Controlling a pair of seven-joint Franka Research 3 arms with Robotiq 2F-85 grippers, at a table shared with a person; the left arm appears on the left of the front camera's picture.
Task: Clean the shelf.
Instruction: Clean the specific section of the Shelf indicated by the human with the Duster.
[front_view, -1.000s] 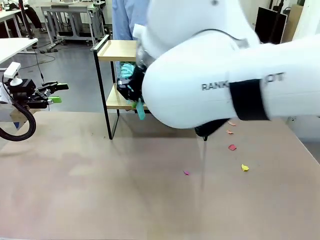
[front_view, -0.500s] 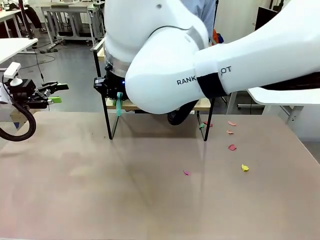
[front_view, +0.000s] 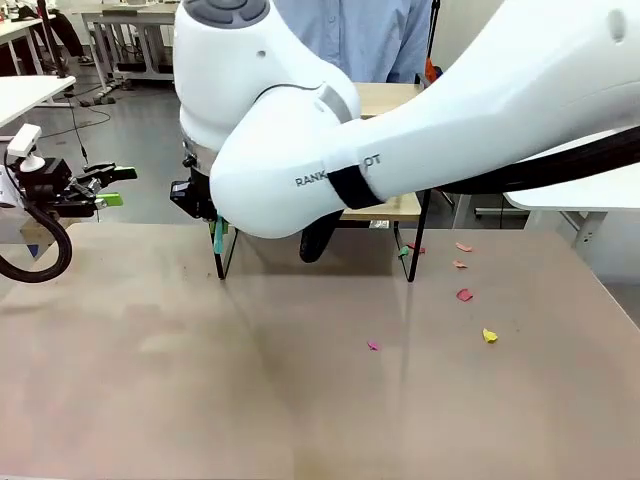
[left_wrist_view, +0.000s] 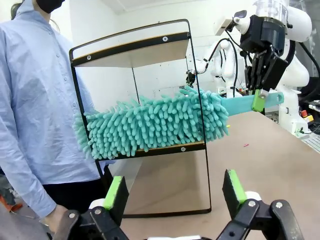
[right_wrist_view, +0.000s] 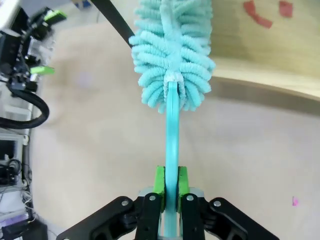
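Right gripper (right_wrist_view: 170, 181), bottom centre, clamps the duster (right_wrist_view: 172, 65) handle; head lies across the shelf (left_wrist_view: 140, 52); left gripper (left_wrist_view: 174, 189) gapes wide.

Shelf (left_wrist_view: 135, 50) at table's (front_view: 200, 380) far edge, person (front_view: 370, 40) behind it. Duster (left_wrist_view: 150, 125) head across lower board — handle out past the frame. Scraps (front_view: 465, 295) on table near right edge.

A tan table (front_view: 150, 380) carries a two-tier shelf (front_view: 400, 208) at its far middle. Small coloured scraps (front_view: 465, 295) lie scattered on its right side.
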